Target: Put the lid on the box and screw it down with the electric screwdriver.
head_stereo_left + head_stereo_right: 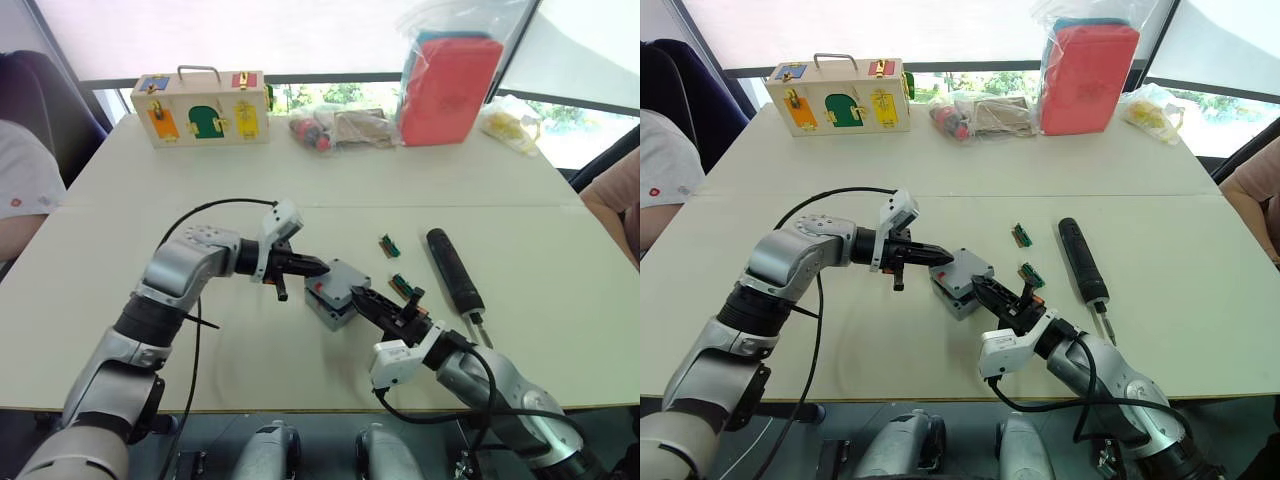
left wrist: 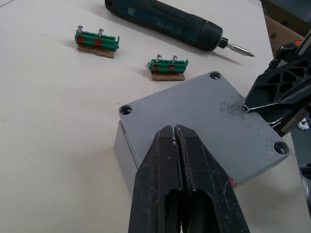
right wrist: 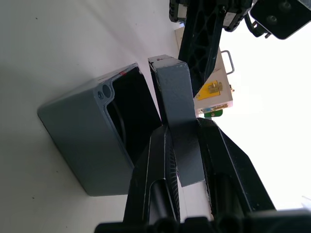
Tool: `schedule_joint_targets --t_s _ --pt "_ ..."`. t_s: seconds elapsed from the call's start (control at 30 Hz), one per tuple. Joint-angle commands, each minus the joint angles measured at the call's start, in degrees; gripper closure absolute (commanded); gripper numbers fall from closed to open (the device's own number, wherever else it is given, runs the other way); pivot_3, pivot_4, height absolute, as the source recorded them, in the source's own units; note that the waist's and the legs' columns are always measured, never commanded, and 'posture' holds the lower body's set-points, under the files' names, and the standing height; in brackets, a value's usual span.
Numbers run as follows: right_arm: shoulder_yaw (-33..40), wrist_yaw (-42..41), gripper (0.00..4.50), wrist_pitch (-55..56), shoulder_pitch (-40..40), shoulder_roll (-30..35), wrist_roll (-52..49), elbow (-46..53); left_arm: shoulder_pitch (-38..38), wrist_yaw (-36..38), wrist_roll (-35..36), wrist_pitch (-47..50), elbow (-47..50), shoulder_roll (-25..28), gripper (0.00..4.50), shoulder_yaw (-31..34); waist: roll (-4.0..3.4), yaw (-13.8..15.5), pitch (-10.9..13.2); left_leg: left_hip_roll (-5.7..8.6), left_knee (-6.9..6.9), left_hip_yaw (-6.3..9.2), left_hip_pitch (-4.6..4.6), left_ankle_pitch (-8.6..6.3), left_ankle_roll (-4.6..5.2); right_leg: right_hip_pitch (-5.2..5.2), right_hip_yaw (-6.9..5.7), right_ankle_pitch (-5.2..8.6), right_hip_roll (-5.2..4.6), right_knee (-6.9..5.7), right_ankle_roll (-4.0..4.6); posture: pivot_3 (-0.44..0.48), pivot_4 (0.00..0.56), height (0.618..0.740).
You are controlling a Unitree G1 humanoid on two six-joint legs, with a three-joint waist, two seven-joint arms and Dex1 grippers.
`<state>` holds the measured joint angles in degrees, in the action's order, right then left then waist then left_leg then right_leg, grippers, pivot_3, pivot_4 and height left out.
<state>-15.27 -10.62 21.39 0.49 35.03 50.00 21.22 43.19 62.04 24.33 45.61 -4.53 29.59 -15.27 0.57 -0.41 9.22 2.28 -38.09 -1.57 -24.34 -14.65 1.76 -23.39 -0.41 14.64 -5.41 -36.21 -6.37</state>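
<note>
The grey box (image 1: 325,312) stands mid-table with the grey lid (image 1: 345,280) resting tilted on it, so that part of the box's dark opening (image 3: 131,111) still shows. My right gripper (image 1: 362,297) is shut on the lid's edge (image 3: 177,97) from the near right. From the left, my left gripper (image 1: 318,267) is shut with nothing in it, its tips (image 2: 175,133) at the lid's top edge. The black electric screwdriver (image 1: 455,272) lies on the table to the right of the box, bit toward me.
Two small green terminal blocks (image 1: 389,245) (image 1: 403,284) lie between box and screwdriver. At the far edge stand a wooden case with coloured latches (image 1: 205,107), plastic bags (image 1: 340,128) and a bagged red pouch (image 1: 448,88). People sit at the left (image 1: 25,190) and right (image 1: 615,205).
</note>
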Motion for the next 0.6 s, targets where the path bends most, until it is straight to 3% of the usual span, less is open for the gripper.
schedule_joint_targets --t_s 0.03,0.6 --pt "-0.43 -0.02 4.31 1.19 0.74 0.81 1.72 0.1 0.89 0.74 -0.04 -0.49 1.71 -0.23 4.48 0.11 0.0 0.02 0.0 0.0 0.0 0.0 0.0 0.0 0.0 0.0 0.0 0.0 0.0 0.0 0.0 0.0 0.15 0.74" --pt "-2.2 1.28 4.31 0.49 3.16 -0.61 5.57 -2.28 0.08 1.95 -8.29 -5.72 0.62 -0.32 4.48 -7.48 0.01 0.75 -0.04 0.0 0.0 -0.01 0.67 -0.17 0.29 0.69 0.0 0.07 0.0 0.05 -0.04 0.0 0.15 0.74"
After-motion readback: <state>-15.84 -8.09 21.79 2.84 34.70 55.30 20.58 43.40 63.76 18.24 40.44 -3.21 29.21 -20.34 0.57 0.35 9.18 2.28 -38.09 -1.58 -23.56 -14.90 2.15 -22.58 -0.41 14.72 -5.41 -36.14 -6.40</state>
